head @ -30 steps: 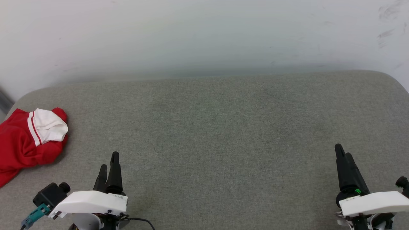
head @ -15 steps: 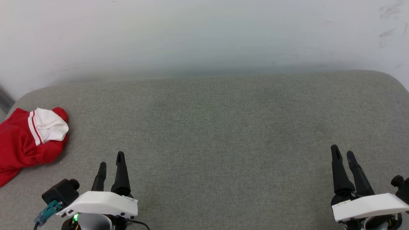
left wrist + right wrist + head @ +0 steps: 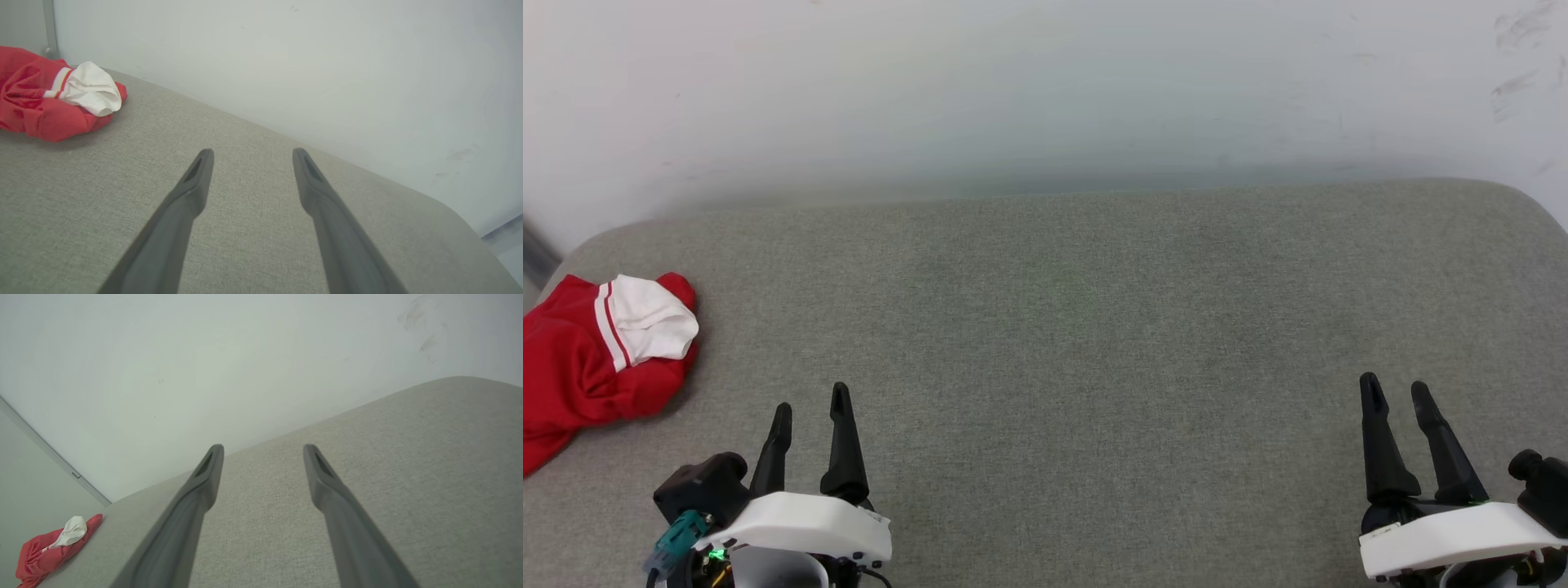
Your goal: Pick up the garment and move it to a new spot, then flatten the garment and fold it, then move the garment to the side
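- The garment (image 3: pixel 580 367), a red jersey-style T-shirt, lies crumpled in a heap at the left edge of the grey fabric-covered cushion (image 3: pixel 1078 310), close to the far-left corner.
- One white short sleeve (image 3: pixel 649 327) sits on top of the heap, with red-and-white striped trim (image 3: pixel 605 327) where it meets the red cloth. No numerals can be seen in the folds.
- In the left wrist view the garment (image 3: pixel 45 110) is at the upper left; in the right wrist view the garment (image 3: pixel 45 551) is small and far off at the lower left, at the cushion's end.
- The left gripper (image 3: pixel 811 400) is over the near edge of the cushion, near the garment but apart from it. Its two dark fingers are spread wide with nothing between them, as the left wrist view (image 3: pixel 252 152) shows.
- The right gripper (image 3: pixel 1395 384) is over the near edge toward the near-right corner, well apart from the garment. Its fingers are likewise wide and empty (image 3: pixel 263 447).
- A white wall (image 3: pixel 1045 82) rises behind the cushion's far edge, with dark scuff marks (image 3: pixel 1515 33) at its upper right.
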Robot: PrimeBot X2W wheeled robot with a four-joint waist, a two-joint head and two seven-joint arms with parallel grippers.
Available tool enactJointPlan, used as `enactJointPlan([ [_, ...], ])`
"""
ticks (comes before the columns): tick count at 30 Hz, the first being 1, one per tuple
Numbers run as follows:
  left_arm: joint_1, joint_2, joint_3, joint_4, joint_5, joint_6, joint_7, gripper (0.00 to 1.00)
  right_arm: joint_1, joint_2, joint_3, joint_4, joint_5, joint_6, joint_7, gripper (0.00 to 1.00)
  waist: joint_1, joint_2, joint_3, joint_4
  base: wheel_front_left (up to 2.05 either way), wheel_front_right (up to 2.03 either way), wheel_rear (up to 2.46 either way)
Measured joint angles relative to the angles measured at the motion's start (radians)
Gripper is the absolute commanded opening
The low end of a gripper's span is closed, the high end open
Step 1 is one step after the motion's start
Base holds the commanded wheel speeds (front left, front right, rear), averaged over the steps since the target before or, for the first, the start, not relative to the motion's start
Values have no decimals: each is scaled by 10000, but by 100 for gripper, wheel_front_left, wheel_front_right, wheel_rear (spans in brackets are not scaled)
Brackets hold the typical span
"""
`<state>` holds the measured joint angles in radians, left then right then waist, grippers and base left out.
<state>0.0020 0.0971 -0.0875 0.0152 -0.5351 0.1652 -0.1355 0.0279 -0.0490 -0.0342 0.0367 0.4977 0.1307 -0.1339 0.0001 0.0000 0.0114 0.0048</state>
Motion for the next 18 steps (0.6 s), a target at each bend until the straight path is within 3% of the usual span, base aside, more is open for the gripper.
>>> enactJointPlan([
  [18, 252, 180, -416, -251, 1758, 339, -445, 100, 250, -2, 44, -188, -1603, 0, -454, 100, -1, 0, -56, 57, 0, 0, 0],
])
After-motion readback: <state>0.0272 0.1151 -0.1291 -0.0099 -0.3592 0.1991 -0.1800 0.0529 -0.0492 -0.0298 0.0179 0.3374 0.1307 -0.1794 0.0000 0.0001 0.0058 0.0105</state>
